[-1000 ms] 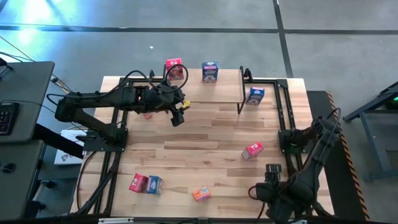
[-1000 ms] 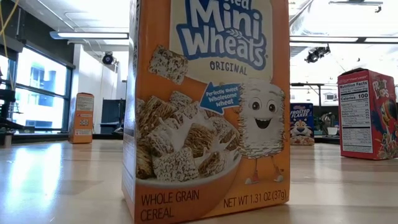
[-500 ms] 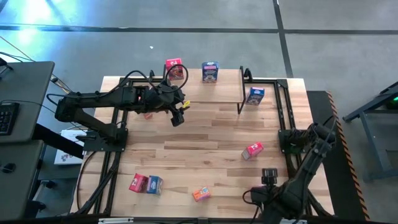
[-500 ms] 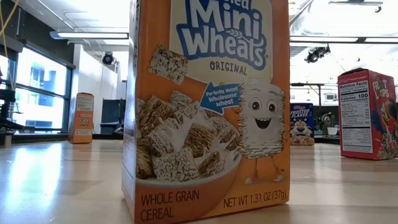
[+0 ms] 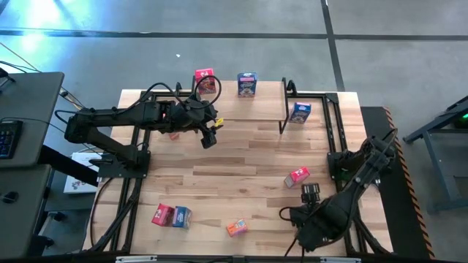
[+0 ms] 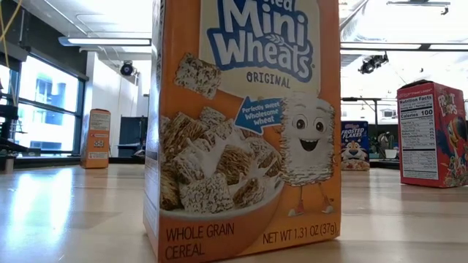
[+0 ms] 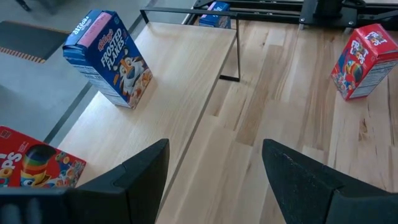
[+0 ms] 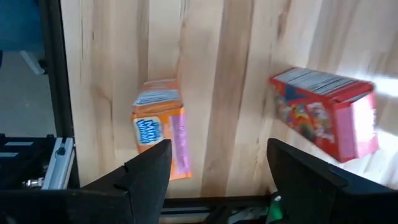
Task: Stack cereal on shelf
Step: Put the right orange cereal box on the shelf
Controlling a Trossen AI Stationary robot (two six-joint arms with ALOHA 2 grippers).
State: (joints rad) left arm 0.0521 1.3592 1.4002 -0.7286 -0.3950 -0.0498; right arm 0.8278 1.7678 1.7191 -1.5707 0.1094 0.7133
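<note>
The shelf (image 5: 234, 102) stands at the table's far side, with a red cereal box (image 5: 205, 80) and a blue one (image 5: 247, 85) upright on its plank. My left gripper (image 5: 208, 139) is open and empty above the shelf's near left part; its wrist view shows the blue box (image 7: 112, 59) and the red box (image 7: 34, 165). My right gripper (image 5: 291, 215) is open and empty near the table's near edge. Its wrist view shows it (image 8: 214, 168) above an orange box (image 8: 158, 127) and a red box (image 8: 326, 112), touching neither.
Loose boxes stand on the table: orange (image 5: 235, 228), red (image 5: 162, 215) and blue (image 5: 181, 216) near the front, red (image 5: 297, 176) at mid right, blue (image 5: 300, 111) beside the shelf's right legs. The orange box (image 6: 245, 124) fills the low view.
My right arm has reached out from the table's near right corner toward the table's far side, nearer to the red box at mid right. No box has moved.
</note>
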